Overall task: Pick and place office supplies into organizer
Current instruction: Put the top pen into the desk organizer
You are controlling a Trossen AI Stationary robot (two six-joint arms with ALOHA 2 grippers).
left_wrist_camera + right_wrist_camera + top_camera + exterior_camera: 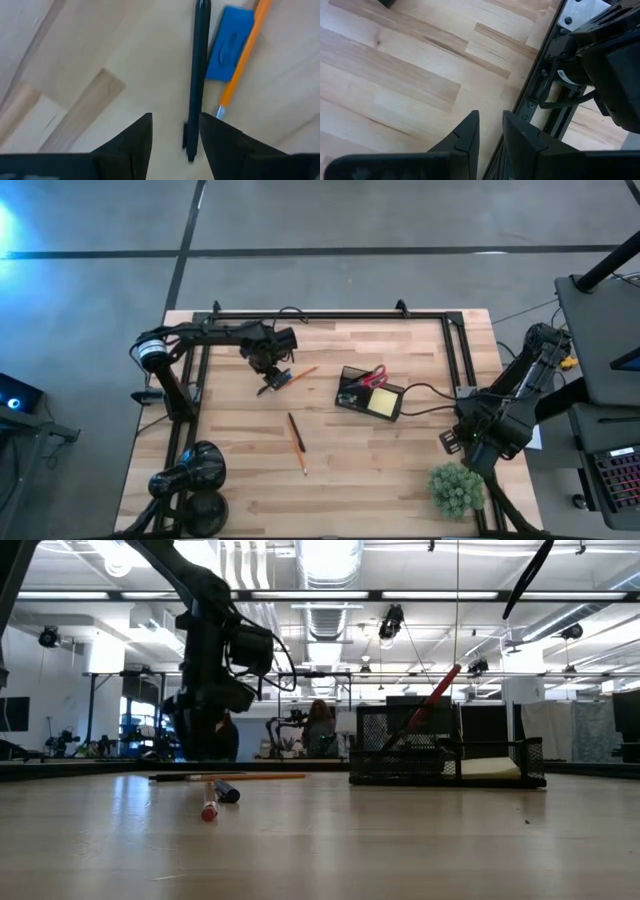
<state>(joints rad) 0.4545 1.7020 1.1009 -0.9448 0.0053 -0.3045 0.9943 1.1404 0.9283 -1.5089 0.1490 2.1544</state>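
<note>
A green spiky plant ball sits at the table's near right corner, and a black round lamp-like object stands at the near left corner; both are well apart from the work. A black cable runs from the organizer toward the right edge of the wooden table. The left gripper hangs low over a black pen, its two dark fingers parted with the pen's end lying in the gap nearer one finger; nothing is gripped. Just beside the pen lies a small blue eraser, and an orange pencil lies against the eraser's far side. Another orange and dark pencil pair lies near the table's middle, apart from the rest. The organizer, a dark mesh rectangular box, sits right of centre; red-handled scissors stand tilted in one compartment and a yellow note pad lies in the other. The right gripper waits over the table's right edge, fingers a narrow slit apart and holding nothing.
</note>
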